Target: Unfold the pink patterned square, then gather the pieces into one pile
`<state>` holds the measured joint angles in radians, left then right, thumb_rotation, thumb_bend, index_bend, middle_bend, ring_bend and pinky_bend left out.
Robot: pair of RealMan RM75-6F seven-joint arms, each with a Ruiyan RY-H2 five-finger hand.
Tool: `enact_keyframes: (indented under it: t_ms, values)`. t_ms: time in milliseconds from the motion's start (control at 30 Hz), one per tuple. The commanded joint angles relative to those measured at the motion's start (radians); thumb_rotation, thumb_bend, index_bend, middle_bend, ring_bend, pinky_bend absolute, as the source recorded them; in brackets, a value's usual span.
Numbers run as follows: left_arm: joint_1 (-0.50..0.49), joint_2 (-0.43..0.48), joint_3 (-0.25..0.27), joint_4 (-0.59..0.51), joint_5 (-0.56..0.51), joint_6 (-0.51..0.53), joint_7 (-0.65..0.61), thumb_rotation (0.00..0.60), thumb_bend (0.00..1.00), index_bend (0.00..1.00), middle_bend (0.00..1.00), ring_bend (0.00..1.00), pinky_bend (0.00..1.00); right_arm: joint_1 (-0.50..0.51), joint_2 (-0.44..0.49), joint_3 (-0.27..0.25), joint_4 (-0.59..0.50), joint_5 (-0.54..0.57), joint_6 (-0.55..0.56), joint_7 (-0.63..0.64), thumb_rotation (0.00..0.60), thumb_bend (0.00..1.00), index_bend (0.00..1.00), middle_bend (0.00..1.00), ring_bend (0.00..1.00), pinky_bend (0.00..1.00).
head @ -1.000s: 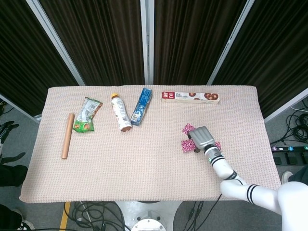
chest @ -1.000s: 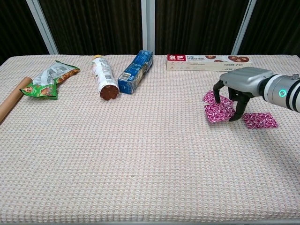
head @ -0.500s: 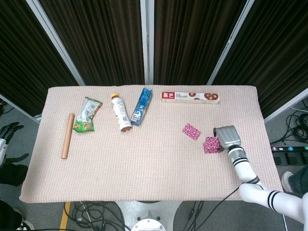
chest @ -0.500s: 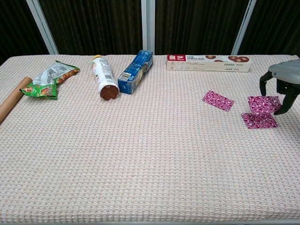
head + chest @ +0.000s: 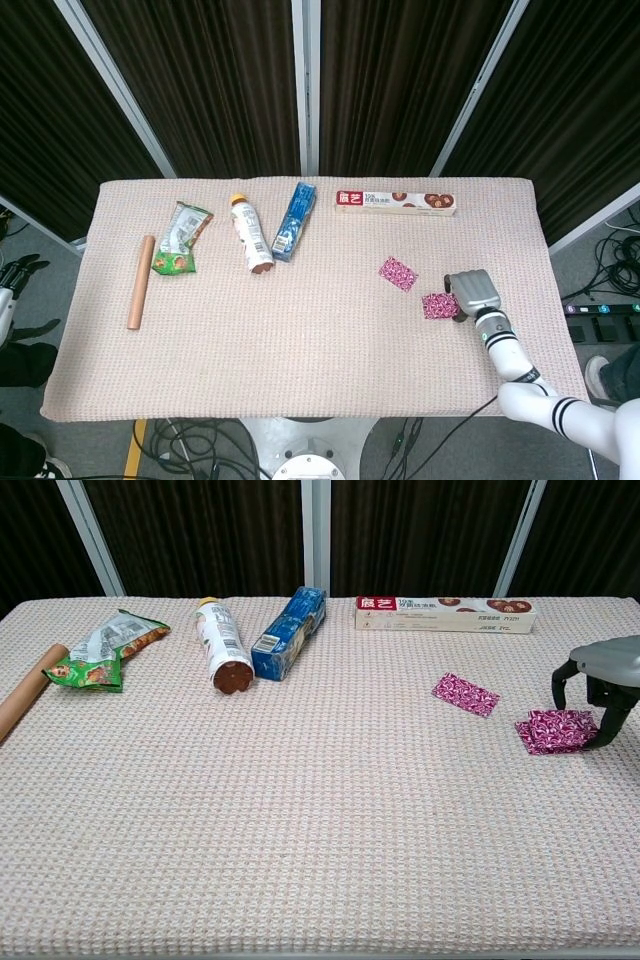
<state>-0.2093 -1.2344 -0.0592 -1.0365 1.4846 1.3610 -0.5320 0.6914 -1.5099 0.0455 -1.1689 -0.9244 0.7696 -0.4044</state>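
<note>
Right hand (image 5: 598, 685) low over the table (image 5: 300, 330) at about 4 o'clock, fingers curved down and apart, tips touching the pink pieces (image 5: 556, 730) stacked under it, the top one pinched

One more pink piece (image 5: 465, 694) flat and alone at 10 o'clock from that stack, near but apart

Left hand (image 5: 8, 285) off the table at 9 o'clock, cannot tell how the fingers lie

A table covered by a beige waffle-weave cloth (image 5: 300, 340) is shown. Along its far side are laid a brown cardboard tube (image 5: 140, 281), a green snack bag (image 5: 180, 238), a bottle on its side (image 5: 250, 233), a blue packet (image 5: 289, 220) and a long white box (image 5: 396, 202). Dark curtains (image 5: 220, 80) are seen behind.
</note>
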Motion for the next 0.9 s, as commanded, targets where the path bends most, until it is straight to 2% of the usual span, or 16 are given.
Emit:
enact_keyframes:
  t_ms: [33, 467, 900]
  values:
    - [0.0, 0.0, -0.001, 0.0, -0.001, 0.001, -0.001, 0.6, 0.05, 0.23, 0.23, 0.16, 0.26, 0.0, -0.006, 0.0, 0.004, -0.006, -0.006, 0.002, 0.599, 0.0, 0.46, 1.0, 1.0, 1.0]
    - [0.002, 0.0, -0.001, 0.008, -0.002, 0.003, -0.01, 0.6, 0.05, 0.23, 0.23, 0.16, 0.26, 0.006, -0.031, 0.007, 0.028, -0.034, -0.022, 0.004, 0.595, 0.0, 0.46, 1.0, 1.0, 1.0]
    - [-0.003, -0.001, -0.005, 0.012, -0.005, -0.002, -0.011, 0.6, 0.05, 0.23, 0.23, 0.16, 0.26, 0.018, -0.04, 0.009, 0.046, -0.006, -0.054, -0.028, 0.594, 0.0, 0.4, 1.0, 1.0, 1.0]
